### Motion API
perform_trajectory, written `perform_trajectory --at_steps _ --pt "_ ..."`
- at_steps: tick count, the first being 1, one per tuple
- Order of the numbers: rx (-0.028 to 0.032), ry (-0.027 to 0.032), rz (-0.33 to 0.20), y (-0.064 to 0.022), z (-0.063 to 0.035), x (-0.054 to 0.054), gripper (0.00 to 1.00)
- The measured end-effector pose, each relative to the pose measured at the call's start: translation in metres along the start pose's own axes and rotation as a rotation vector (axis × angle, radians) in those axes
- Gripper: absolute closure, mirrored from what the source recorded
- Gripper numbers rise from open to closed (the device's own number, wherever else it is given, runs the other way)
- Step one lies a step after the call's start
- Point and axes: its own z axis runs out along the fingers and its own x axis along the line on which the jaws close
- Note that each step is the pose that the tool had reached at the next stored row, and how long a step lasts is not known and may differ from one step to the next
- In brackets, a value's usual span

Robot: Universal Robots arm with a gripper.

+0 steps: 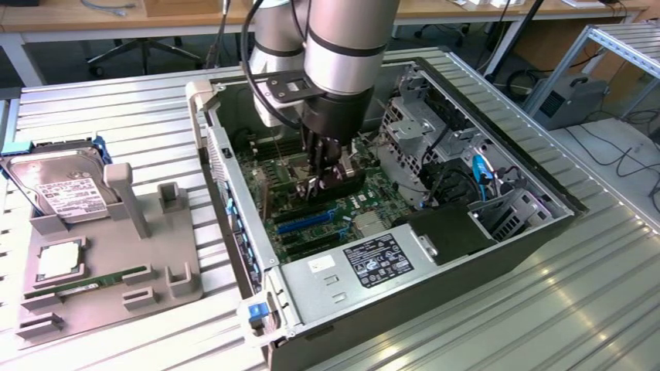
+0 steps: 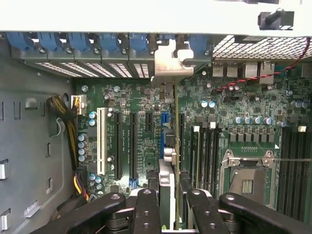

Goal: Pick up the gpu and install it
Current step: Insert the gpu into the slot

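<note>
The gpu (image 2: 167, 180) stands on edge between my fingers (image 2: 146, 209), running from them toward the case's rear wall. Its silvery bracket (image 2: 169, 66) sits against the slot openings there, under the row of blue clips (image 2: 109, 41). The card's lower edge is down by the blue expansion slot (image 2: 165, 122) on the motherboard (image 2: 146, 102); I cannot tell whether it is seated. My gripper (image 2: 171, 204) is shut on the card. In the exterior view the gripper (image 1: 321, 182) reaches straight down into the open computer case (image 1: 484, 255), low over the board.
The drive cage (image 1: 413, 131) and loose cables stand close on the exterior view's right of the arm. The power supply (image 1: 376, 259) fills the near end of the case. Outside it, a grey fixture (image 1: 154, 247) holds a hard drive (image 1: 62, 189), a memory stick (image 1: 88, 284) and a chip (image 1: 59, 259).
</note>
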Motion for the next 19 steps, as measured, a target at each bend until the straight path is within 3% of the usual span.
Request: perform_trajectory --at_steps 11,19 --pt "0.0001 -0.0001 0.0 0.0105 0.0075 0.0 0.73" --pt "0.0001 -0.0001 0.0 0.0112 0.0132 0.0 0.73"
